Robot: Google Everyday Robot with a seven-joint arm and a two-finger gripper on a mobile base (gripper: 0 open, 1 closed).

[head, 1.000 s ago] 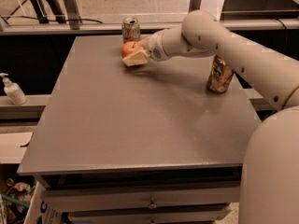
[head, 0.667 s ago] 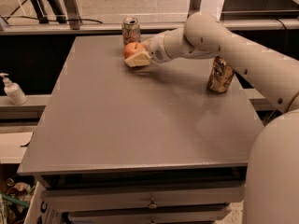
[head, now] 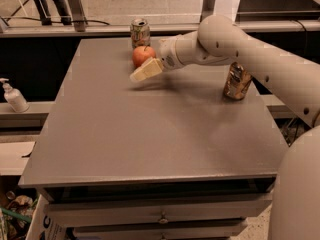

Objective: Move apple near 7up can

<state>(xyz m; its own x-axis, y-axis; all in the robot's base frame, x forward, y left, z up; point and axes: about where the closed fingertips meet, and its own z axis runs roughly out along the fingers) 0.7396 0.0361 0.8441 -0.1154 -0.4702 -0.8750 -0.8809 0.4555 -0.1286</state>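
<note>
Camera view, from the front of the grey tabletop [head: 150, 134], looking toward its far edge. The robot's pale arm [head: 235, 41] reaches in from the right and ends in the tool [head: 145, 70], which lies over the far-left part of the surface. The apple [head: 143, 55], red-orange with a short stem, sits directly against the tool's far side, touching it or very nearly so. The tool is open, not clasping the apple but merely beside it. A soft shadow lies on the tabletop under the tool, so the tool appears to be slightly raised. The apple itself rests on the surface.

The 7up can [head: 140, 32] stands upright at the far edge, just behind the apple, with little or no gap showing between the two. A dented brown-gold can [head: 237, 81] stands well apart, near the right edge, partly behind the arm. A soap bottle [head: 14, 96] stands off the tabletop to the left.

Progress, as judged from this arrangement: the apple is already close to the 7up can, so the carrying part of the task looks essentially complete. What remains is probably to leave the apple settled on the tabletop and draw the tool clear without nudging either object.
</note>
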